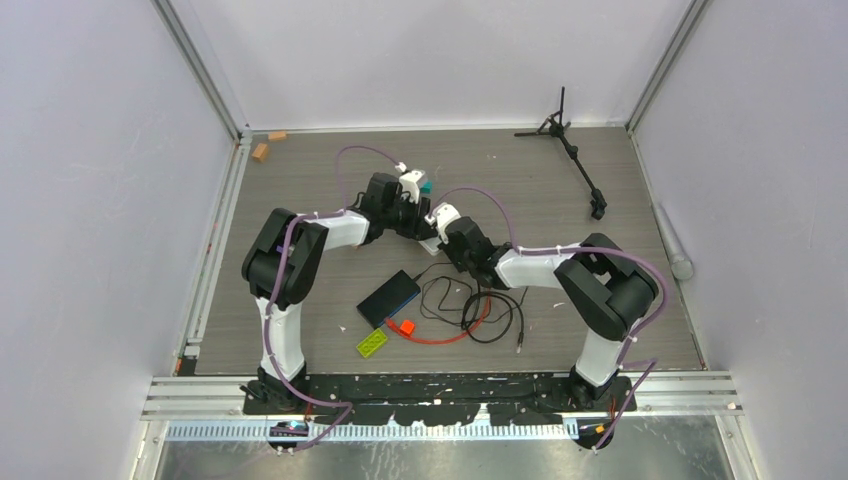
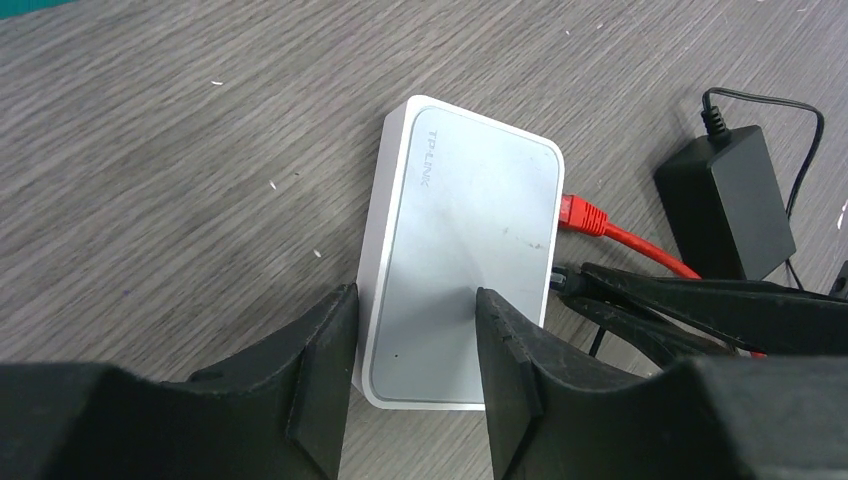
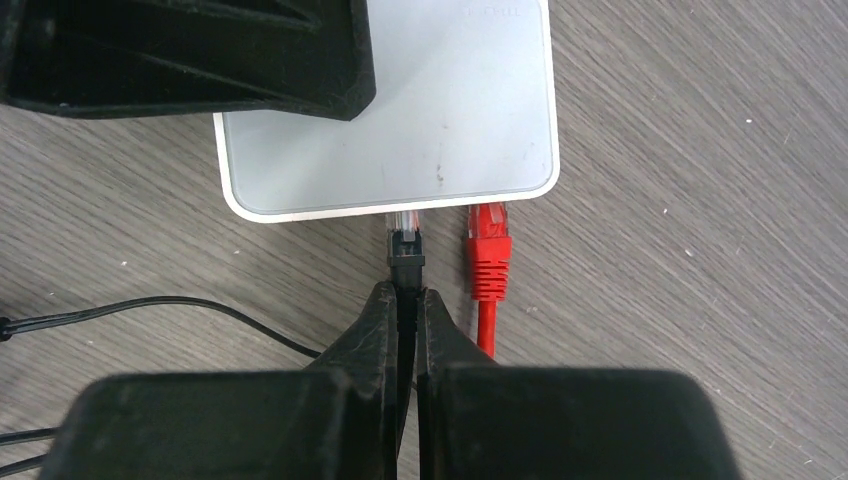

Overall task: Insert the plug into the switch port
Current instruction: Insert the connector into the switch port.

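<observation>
The white switch [image 2: 470,220] lies flat on the wood-grain table. A red cable's plug [image 3: 490,250] sits in a port on its side edge. Just left of it, my right gripper [image 3: 407,292] is shut on a black-booted plug [image 3: 405,245]. That plug's clear tip touches the switch's port edge; how deep it sits is hidden. My left gripper [image 2: 415,300] stands open astride the switch's near corner, one finger [image 2: 320,370] beside its left edge, the other over its top. In the top view both grippers meet mid-table and hide the switch.
A black power brick [image 2: 725,200] with a thin black wire lies right of the switch. Red cable [image 1: 450,335] and black wire loop in front of the arms, near a green block [image 1: 372,343] and an orange block [image 1: 406,327]. A black tripod [image 1: 570,150] lies back right.
</observation>
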`<action>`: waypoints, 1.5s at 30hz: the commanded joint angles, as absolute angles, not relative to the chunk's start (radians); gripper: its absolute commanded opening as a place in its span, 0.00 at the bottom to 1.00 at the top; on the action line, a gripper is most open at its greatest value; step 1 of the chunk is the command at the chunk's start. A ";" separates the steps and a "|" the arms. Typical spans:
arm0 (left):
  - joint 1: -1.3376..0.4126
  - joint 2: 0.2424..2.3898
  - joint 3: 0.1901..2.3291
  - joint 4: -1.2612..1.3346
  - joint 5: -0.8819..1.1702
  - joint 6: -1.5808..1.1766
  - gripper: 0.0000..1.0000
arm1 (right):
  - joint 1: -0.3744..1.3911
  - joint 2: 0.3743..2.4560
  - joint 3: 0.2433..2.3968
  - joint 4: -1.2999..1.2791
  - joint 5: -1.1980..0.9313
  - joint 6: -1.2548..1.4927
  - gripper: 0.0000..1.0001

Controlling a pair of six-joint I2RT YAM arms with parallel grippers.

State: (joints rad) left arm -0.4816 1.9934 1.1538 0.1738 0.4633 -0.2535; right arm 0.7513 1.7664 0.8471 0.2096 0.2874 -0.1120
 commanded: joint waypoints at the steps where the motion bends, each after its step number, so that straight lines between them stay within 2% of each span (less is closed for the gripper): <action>1: -0.535 2.010 1.163 0.103 0.602 -0.232 0.47 | 0.745 1.773 0.934 0.362 0.257 -0.153 0.00; 9: -0.553 2.014 1.173 0.095 0.642 -0.203 0.47 | 0.707 1.736 0.971 0.337 0.109 -0.191 0.01; 16: -0.557 2.013 1.166 0.118 0.705 -0.197 0.46 | 0.660 1.748 1.003 0.394 0.075 -0.204 0.01; 28: -0.556 1.999 1.146 0.150 0.698 -0.201 0.47 | 0.656 1.772 1.136 0.280 -0.028 -0.269 0.01; 34: -0.550 1.977 1.120 0.178 0.647 -0.221 0.47 | 0.656 1.821 1.038 0.421 0.079 -0.264 0.00; 41: -0.532 1.963 1.100 0.204 0.624 -0.238 0.47 | 0.656 1.790 0.997 0.423 0.062 -0.263 0.01; 45: -0.516 1.927 1.059 0.233 0.559 -0.245 0.51 | 0.656 1.748 0.965 0.382 0.032 -0.260 0.00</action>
State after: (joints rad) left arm -0.4770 1.9865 1.1202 0.2558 0.4511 -0.1875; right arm 0.6376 1.8244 0.9642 0.1307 0.1043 -0.2707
